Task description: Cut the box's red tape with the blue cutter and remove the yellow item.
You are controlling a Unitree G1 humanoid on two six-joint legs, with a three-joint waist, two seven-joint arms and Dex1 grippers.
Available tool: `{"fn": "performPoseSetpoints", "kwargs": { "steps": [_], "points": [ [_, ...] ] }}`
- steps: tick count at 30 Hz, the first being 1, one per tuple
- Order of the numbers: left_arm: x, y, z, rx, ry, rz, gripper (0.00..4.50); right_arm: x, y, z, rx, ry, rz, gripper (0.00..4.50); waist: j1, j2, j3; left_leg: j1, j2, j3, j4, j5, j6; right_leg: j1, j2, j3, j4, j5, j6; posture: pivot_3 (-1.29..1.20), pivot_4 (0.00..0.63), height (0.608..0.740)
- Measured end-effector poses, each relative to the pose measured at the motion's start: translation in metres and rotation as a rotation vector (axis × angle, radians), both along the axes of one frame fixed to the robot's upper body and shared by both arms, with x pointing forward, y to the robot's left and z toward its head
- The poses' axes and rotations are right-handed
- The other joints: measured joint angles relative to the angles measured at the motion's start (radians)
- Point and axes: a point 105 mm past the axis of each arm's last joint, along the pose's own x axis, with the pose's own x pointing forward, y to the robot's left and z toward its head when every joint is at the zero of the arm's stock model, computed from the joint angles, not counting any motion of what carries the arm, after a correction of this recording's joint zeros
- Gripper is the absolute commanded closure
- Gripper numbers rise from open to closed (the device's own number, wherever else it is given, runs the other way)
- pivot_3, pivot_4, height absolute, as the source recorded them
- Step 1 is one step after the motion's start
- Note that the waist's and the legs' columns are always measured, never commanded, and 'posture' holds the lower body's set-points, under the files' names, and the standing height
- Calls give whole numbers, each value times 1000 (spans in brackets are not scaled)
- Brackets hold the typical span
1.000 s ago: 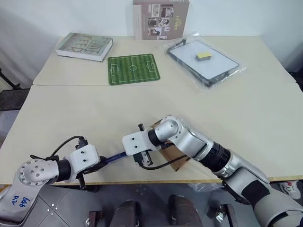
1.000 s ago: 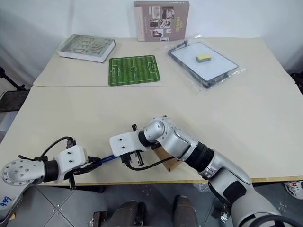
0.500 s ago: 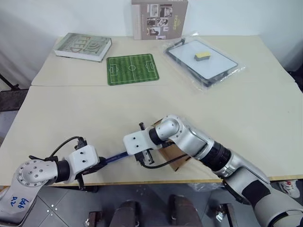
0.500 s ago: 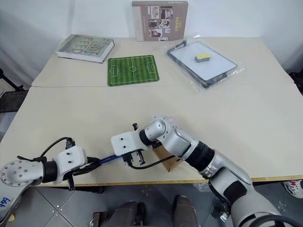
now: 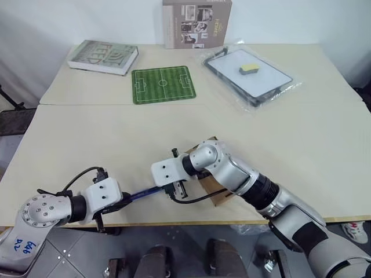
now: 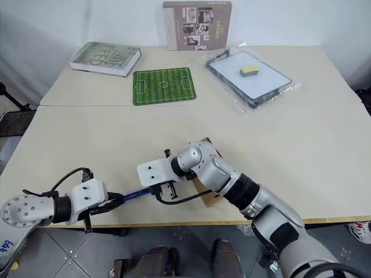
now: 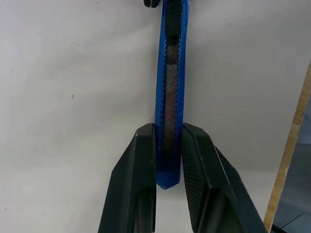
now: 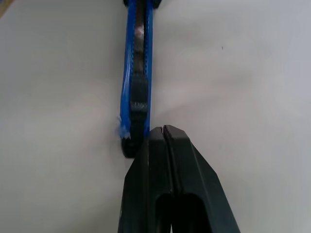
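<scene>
The left pincer (image 7: 167,145) clamps the front end of the blue cutter (image 7: 171,87), held low over the table (image 5: 87,139). The right pincer (image 8: 164,138), fully closed and empty, touches the cutter's rear end. The box (image 5: 215,188) lies beneath the right arm.

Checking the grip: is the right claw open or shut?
Shut: the right claw's two fingers meet, with nothing between, beside the blue cutter.
</scene>
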Motion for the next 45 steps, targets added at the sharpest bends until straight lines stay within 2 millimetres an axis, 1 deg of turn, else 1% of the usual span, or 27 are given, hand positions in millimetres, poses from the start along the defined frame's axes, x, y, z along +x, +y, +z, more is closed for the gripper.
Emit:
{"fn": "performPoseSetpoints", "kwargs": {
  "steps": [4,7,11,16,24,28,39,45],
  "points": [
    [1,0,0,-1,1,-3,4072,-11,1,14,51,41,23,4456,1,0,0,0,0,0,0,0,0,0,0,0,0,0,0,0,150,740],
    [1,-1,0,-2,1,-6,4072,-14,0,18,61,47,33,4456,2,0,0,0,0,0,0,0,0,0,0,0,0,0,0,0,150,740],
    [2,-2,0,-2,2,-11,4072,-11,-7,14,43,47,15,4456,3,0,0,0,-1,0,0,0,0,0,-1,0,0,0,0,0,150,740],
    [3,-2,0,-1,6,-12,4072,-7,-11,1,-2,47,0,4456,2,0,0,0,-1,0,0,0,0,0,-1,0,0,0,0,0,150,740],
    [3,-2,0,0,7,-12,4072,-7,-9,0,-5,17,28,4456,2,0,0,0,-1,0,0,0,0,0,-1,0,0,0,0,0,150,740],
    [3,-2,0,1,7,-12,4072,-8,-6,0,-3,15,34,4456,2,0,0,0,-1,0,0,0,0,0,-1,0,0,0,0,0,150,740],
    [3,-2,0,3,4,-14,4072,-17,15,-4,14,21,78,4456,2,0,0,0,-1,0,0,0,0,0,-1,0,0,0,0,0,150,740],
    [3,-2,1,5,3,-14,4072,-19,23,-4,20,27,88,4456,1,0,0,0,-1,0,0,0,0,0,-1,0,0,0,0,0,150,740]
  ]
}}
